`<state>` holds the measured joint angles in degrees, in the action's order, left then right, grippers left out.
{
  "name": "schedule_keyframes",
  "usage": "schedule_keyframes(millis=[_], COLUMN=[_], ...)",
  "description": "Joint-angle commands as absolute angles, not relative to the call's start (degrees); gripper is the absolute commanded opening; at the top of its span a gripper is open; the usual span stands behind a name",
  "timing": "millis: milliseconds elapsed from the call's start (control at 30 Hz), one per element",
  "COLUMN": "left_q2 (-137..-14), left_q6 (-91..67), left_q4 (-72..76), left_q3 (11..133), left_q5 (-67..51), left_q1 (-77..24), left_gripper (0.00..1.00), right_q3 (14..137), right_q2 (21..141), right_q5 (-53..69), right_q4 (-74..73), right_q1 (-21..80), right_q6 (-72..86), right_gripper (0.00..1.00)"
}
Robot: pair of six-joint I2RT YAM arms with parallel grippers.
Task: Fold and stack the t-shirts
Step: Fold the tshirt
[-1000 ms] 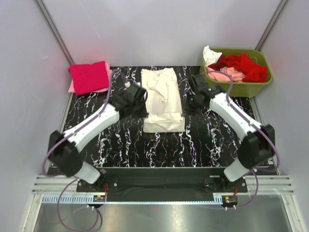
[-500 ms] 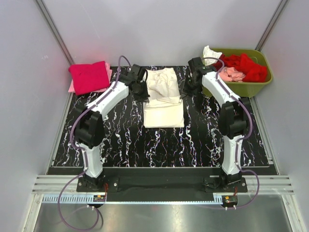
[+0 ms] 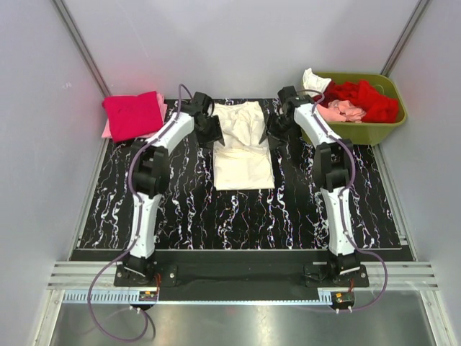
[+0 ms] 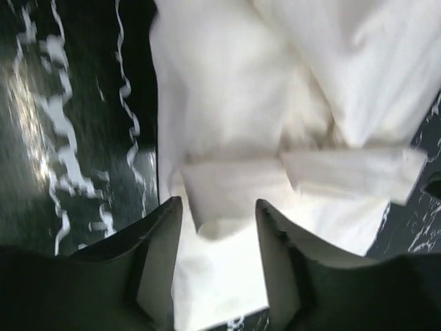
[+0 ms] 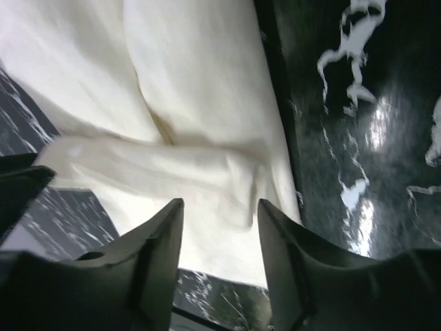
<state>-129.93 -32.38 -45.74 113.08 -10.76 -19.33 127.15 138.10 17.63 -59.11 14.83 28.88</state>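
Flanking the cream t-shirt [image 3: 243,155], left gripper [image 4: 217,205] gapes; right gripper [image 5: 219,205] likewise.

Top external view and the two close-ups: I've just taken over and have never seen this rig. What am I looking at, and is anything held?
Two white robot arms are bolted at the table's near edge, and the top view looks down from behind them. Each close-up comes from a wrist camera looking past its own two fingers. The left pincer and right pincer both hang open over the cream t-shirt, which lies partly folded on the black marbled table. Neither holds anything. A folded magenta t-shirt lies far left on a pink one. More t-shirts sit bunched in the green bin.
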Motion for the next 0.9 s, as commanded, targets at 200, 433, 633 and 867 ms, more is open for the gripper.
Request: schedule_keyframes(millis=[200, 433, 633, 867], left_q2=[-127.2, -110.4, -109.6, -115.5], left_q6=[-33.9, -33.0, -33.0, -32.4], left_q4=[-45.4, -35.1, -31.8, -31.0], left_q3=[123.6, 98.9, 91.0, 91.8], left_q5=[-15.8, -13.0, -12.3, -12.2], left_q1=[-13.4, -16.5, -21.4, -24.1], left_gripper=[0.87, 0.79, 0.67, 0.60], right_q3=[143.7, 105.5, 102.5, 107.7], right_q2=[140.0, 117.4, 119.7, 126.8], right_q5=[22.0, 22.9, 22.3, 20.5], right_q4=[-60.2, -43.6, -46.0, -50.5], right_q1=[11.4, 13.5, 16.3, 16.5], right_q6=[29.1, 29.8, 27.2, 24.4], right_gripper=[0.65, 0.53, 0.40, 0.37])
